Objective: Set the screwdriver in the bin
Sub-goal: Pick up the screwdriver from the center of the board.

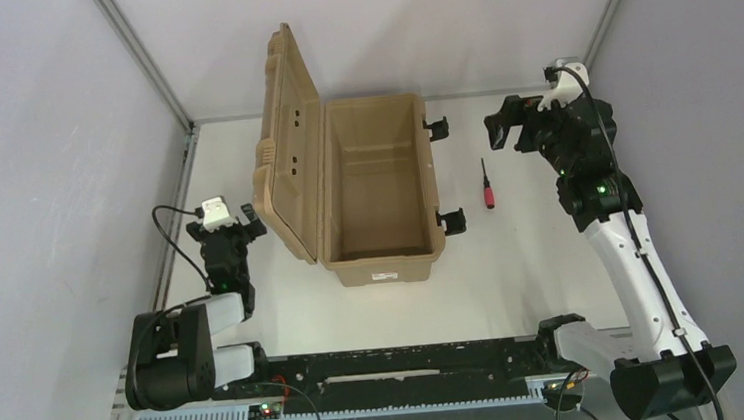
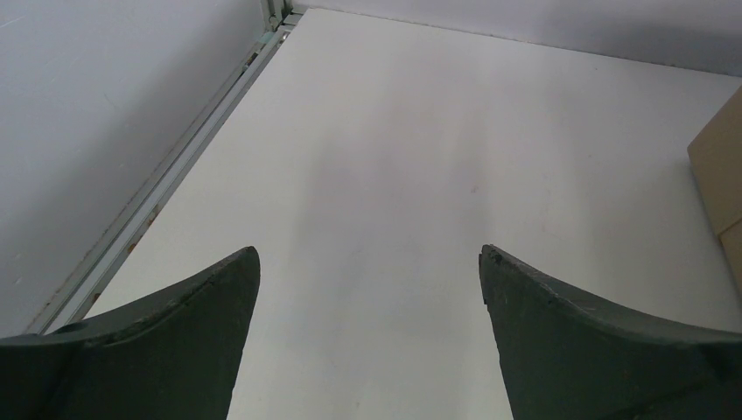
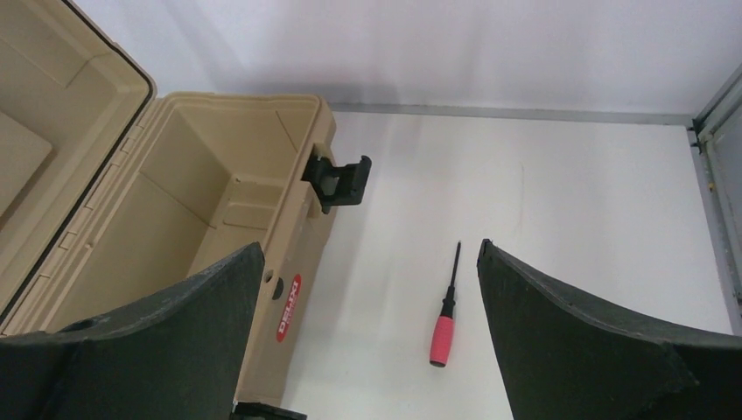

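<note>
The screwdriver (image 1: 488,187), red handle and thin black shaft, lies on the white table just right of the bin. The bin (image 1: 382,259) is a tan case standing open, its ribbed lid (image 1: 286,147) raised on the left, inside empty. My right gripper (image 1: 504,125) is open, held above the table behind and to the right of the screwdriver. In the right wrist view the screwdriver (image 3: 445,311) lies on the table below, between the open fingers and nearer the right one, beside the bin (image 3: 289,219). My left gripper (image 1: 246,223) is open and empty, left of the lid.
Black latches (image 1: 437,127) (image 1: 452,222) stick out from the bin's right side towards the screwdriver. Grey walls enclose the table on the left, back and right. A metal rail (image 2: 166,184) runs along the table's left edge. A tan corner of the bin (image 2: 722,175) shows in the left wrist view.
</note>
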Action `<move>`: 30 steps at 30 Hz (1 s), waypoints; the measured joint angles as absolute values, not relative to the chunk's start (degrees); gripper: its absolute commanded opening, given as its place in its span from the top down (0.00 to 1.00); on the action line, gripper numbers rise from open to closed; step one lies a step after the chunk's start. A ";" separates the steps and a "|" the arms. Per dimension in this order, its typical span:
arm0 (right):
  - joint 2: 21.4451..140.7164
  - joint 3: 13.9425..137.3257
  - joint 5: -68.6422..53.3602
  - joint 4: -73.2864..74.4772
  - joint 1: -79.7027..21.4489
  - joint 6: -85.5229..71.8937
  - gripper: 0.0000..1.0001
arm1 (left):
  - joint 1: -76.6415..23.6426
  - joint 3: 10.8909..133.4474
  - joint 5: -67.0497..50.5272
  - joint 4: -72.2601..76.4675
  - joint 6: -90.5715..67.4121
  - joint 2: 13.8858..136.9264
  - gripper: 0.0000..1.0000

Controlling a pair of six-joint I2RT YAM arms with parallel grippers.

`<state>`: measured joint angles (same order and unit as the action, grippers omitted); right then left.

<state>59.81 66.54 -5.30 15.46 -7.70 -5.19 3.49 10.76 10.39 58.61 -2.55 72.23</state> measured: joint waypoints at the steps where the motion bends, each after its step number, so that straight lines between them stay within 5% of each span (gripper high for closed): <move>1: 59.77 66.98 -5.48 15.84 -7.70 -5.15 0.01 | 3.49 10.76 10.39 58.61 -2.55 72.23 0.00; 30: 95.92 119.77 1.04 57.82 -7.68 -5.04 0.01 | 3.49 10.76 10.39 58.61 -2.55 72.23 0.00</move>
